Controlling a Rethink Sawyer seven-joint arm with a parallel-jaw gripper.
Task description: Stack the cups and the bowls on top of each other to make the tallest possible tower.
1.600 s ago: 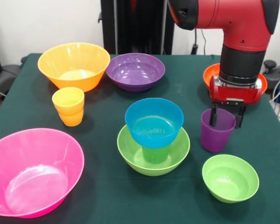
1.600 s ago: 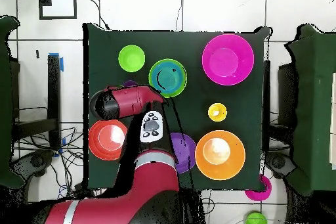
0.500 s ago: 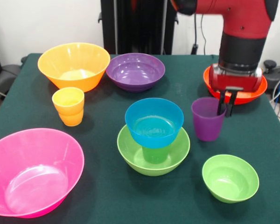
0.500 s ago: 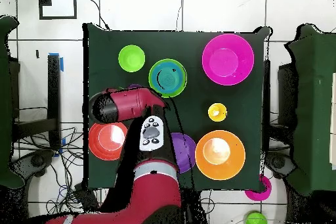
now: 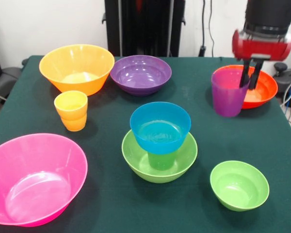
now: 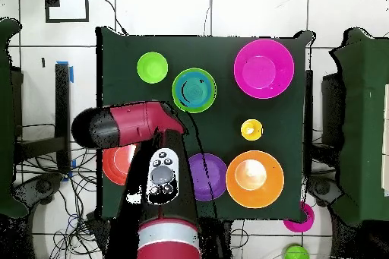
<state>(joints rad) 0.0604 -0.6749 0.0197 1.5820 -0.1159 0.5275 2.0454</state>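
My gripper hangs at the right, shut on the rim of the purple cup, one finger inside and one outside. The cup is held above the table, in front of the red-orange bowl. At the middle stands the tower: the lime-green bowl, the green cup in it, and the blue bowl on top. The small green bowl sits in front of the gripper. In the overhead view my arm hides the gripper and the purple cup.
The yellow-orange cup stands at the left. The orange bowl and the purple bowl are at the back. The pink bowl lies at the near left.
The gripper has risen with the purple cup in its grip; the cup has left the table and now hangs higher, in front of the red-orange bowl.
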